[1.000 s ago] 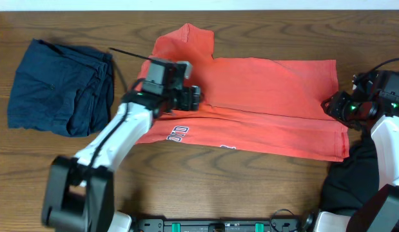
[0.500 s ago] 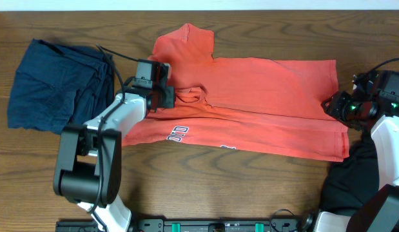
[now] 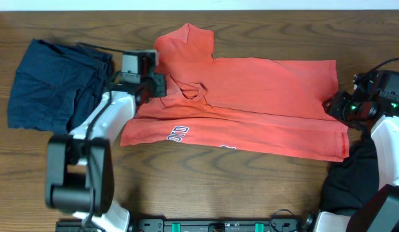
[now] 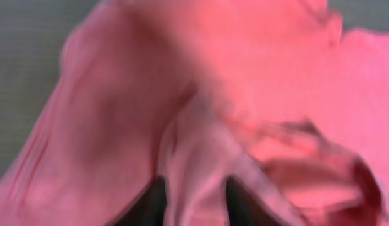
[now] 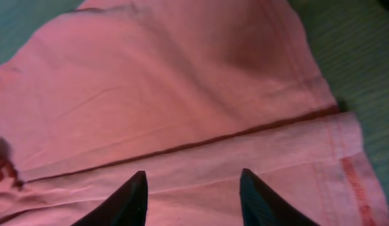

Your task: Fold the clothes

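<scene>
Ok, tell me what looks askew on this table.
The red T-shirt is not flat: fabric puckers into a ridge beside the left gripper, which has let go of it, and its lower left corner flares out. The navy garment lies crumpled at the table's left end.

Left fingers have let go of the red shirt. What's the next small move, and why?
Probably draw the left gripper slightly left, away from the shirt's middle. Its fingers are opening above the red shirt, and a bunched ridge beside them suggests the cloth isn't pulled flat yet.
</scene>
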Tool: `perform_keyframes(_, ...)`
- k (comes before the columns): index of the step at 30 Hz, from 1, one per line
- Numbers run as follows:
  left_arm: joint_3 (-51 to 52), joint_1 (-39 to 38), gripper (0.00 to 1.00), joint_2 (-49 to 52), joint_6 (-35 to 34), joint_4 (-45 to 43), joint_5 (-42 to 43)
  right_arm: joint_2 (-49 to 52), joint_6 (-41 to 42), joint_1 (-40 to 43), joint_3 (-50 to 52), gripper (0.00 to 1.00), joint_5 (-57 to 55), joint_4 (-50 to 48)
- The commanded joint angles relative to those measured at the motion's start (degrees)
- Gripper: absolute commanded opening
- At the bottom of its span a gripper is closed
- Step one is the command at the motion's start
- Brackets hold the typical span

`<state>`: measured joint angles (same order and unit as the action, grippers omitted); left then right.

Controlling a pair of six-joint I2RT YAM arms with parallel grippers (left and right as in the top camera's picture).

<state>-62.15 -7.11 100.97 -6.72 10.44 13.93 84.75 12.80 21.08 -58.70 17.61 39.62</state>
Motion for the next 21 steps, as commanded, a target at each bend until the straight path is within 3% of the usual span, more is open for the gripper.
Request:
perform_keyframes(1,-1.5,0.4,0.56,-4.9,3.9,8.5,0.3,-0.2,0.0,-0.5,-0.2,0.54,-5.2,0.2)
perform_keyframes(2,-1.5,0.4,0.62,-5.3,4.5,11.3,0.3,0.0,0.0,-0.5,-0.2,0.55,-6.0,0.2)
perform_keyframes(4,-1.5,0.5,0.63,-5.4,4.6,17.2,0.1,0.7,0.5,-0.5,-0.2,0.54,-7.1,0.3)
perform_keyframes(7,-1.2,0.5,0.53,-5.1,4.6,24.8,0.1,2.6,2.8,-0.5,-0.1,0.47,-7.1,4.1)
perform_keyframes(10,-0.5,0.6,0.52,-4.9,4.5,29.3,-0.6,5.3,5.2,-0.5,-0.1,0.47,-7.4,9.9)
perform_keyframes(16,3.1,0.7,0.53,-4.7,4.5,31.5,-3.3,12.4,10.3,-0.4,0.0,0.54,-14.2,14.1)
perform_keyframes(21,5.9,0.8,0.62,-4.7,4.5,29.9,-9.4,18.2,10.5,-0.3,0.0,0.64,-11.7,15.2)
